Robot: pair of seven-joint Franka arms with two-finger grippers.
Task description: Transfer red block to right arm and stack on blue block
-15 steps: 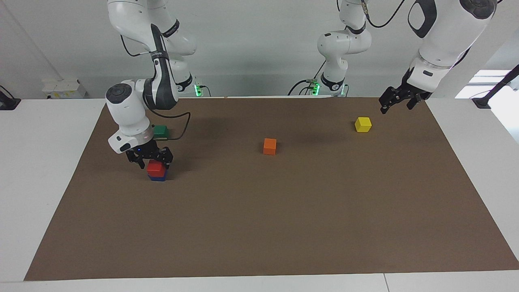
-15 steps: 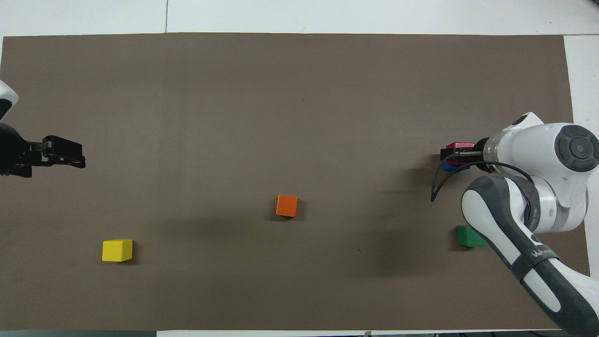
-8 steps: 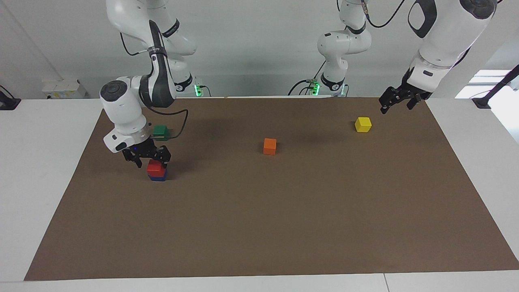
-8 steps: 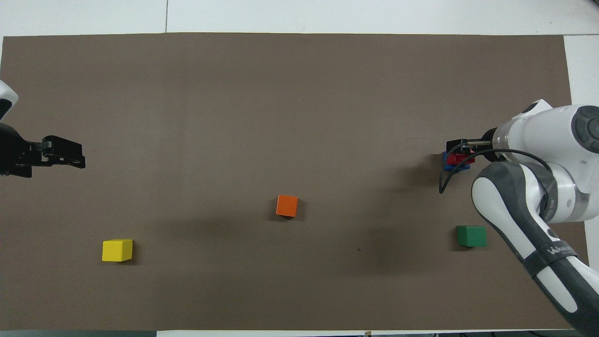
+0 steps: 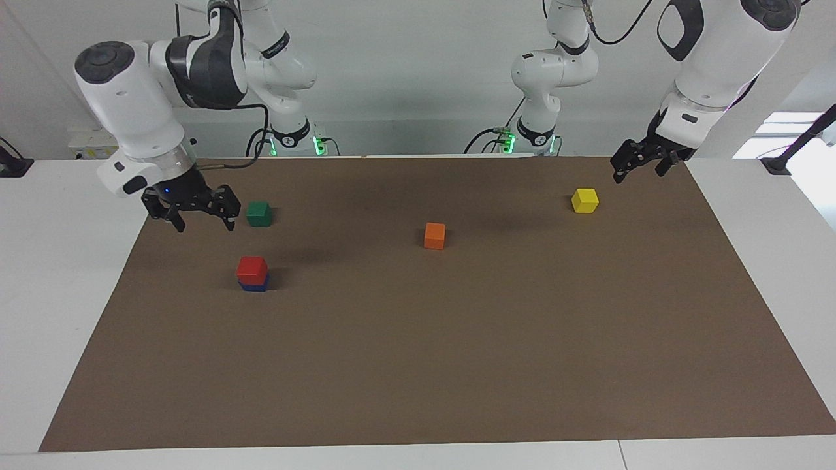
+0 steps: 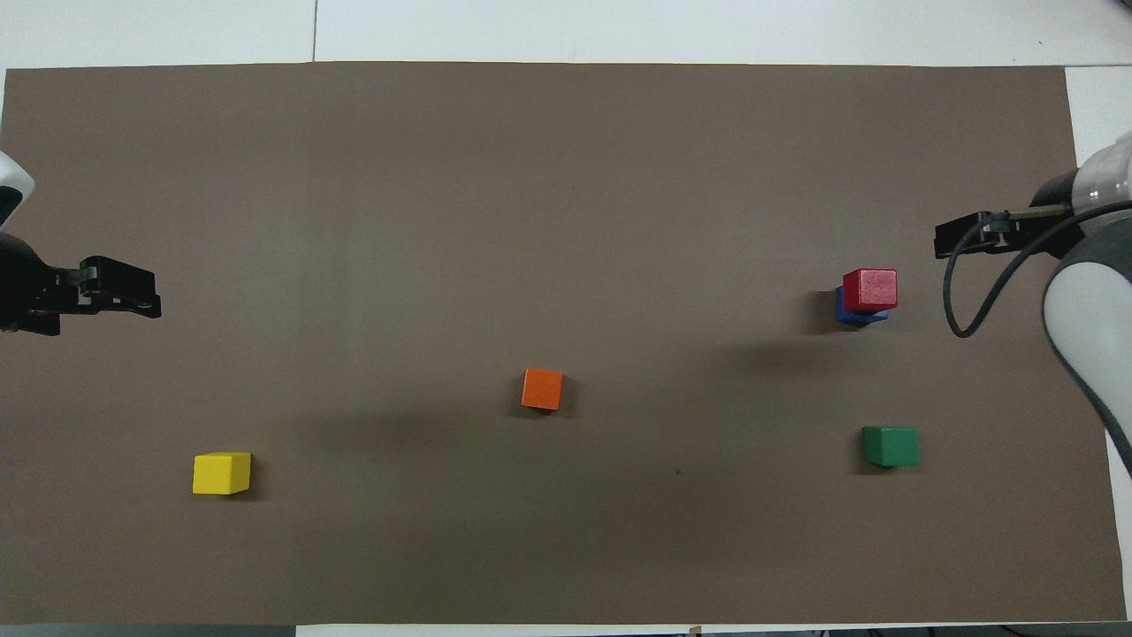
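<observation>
right gripper [image 5: 204,220]: raised, fingers spread | left gripper [image 5: 626,171]: raised, waiting

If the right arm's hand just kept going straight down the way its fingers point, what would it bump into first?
Probably the red block. The right hand hangs open, fingers down, near the mat's edge, clear of the green block and high above the red block. Depth is hard to judge.

My glossy white plastic shell [image 5: 130,98] shone above a matt brown paper-like mat [image 5: 457,339], where the smooth, matt-painted red block [image 5: 252,267] sat on the blue block [image 5: 253,286].
</observation>
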